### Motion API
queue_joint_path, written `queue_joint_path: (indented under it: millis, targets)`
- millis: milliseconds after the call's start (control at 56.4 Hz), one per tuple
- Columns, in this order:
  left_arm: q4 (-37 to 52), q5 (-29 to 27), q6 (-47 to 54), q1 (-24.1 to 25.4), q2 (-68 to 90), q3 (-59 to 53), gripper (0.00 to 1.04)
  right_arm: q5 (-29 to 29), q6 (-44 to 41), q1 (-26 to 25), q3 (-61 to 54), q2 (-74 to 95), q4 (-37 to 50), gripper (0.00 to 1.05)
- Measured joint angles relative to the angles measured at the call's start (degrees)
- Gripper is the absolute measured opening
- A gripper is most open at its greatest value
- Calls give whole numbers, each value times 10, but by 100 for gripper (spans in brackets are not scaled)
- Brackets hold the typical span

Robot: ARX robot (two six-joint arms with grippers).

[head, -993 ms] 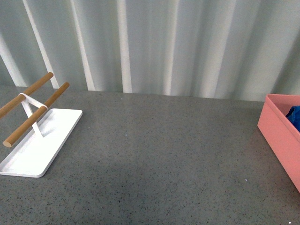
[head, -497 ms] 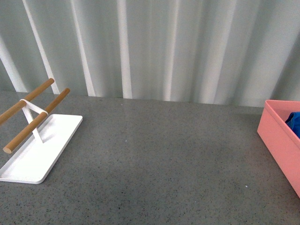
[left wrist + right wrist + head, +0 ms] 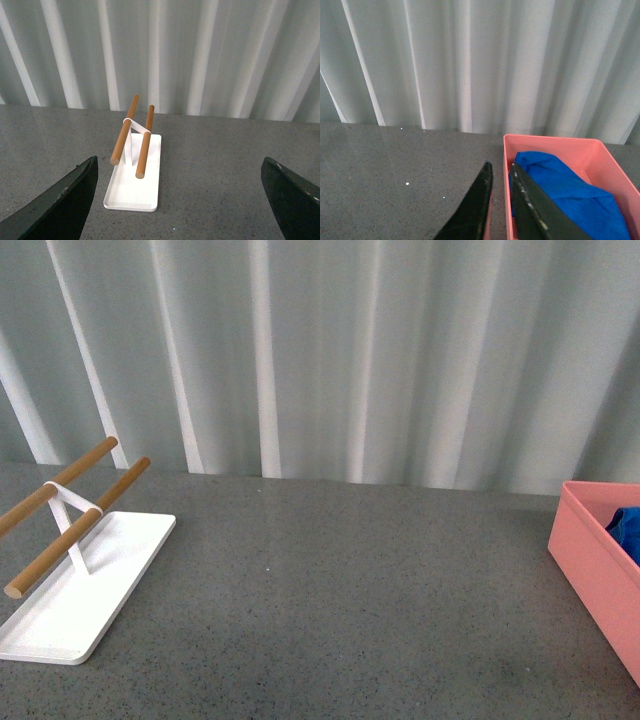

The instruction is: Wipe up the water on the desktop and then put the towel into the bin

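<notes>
The blue towel (image 3: 565,195) lies bunched inside the salmon-pink bin (image 3: 555,141). In the front view the bin (image 3: 590,570) stands at the right edge with a bit of the towel (image 3: 627,527) showing over its rim. The dark grey speckled desktop (image 3: 330,610) spreads across the view. My right gripper (image 3: 500,172) is shut, empty, and hovers over the bin's near wall. My left gripper (image 3: 180,172) is open, with its fingers (image 3: 70,200) wide apart above the desktop (image 3: 210,170), holding nothing. Neither arm shows in the front view.
A white tray (image 3: 70,590) with two wooden bars (image 3: 60,525) on a white stand sits at the desktop's left; it also lies ahead of the left gripper as the tray (image 3: 132,187). A pale ribbed wall (image 3: 330,350) backs the desktop.
The front view has tilted up: the tray and the bin sit lower in the picture and more of the wall shows. The towel stays in the bin.
</notes>
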Motion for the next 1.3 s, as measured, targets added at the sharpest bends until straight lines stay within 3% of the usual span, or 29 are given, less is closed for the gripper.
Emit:
queue_joint_path:
  millis: [869,993,1295]
  targets:
    - [0,0,0,0,0,0,98,1,5,0,-74,-157,-61,3]
    - [0,0,0,0,0,0,98,2,8,0,-74,-239,-161,3]
    - [0,0,0,0,-1,0,98,3,9,0,-74,-257,-165,3]
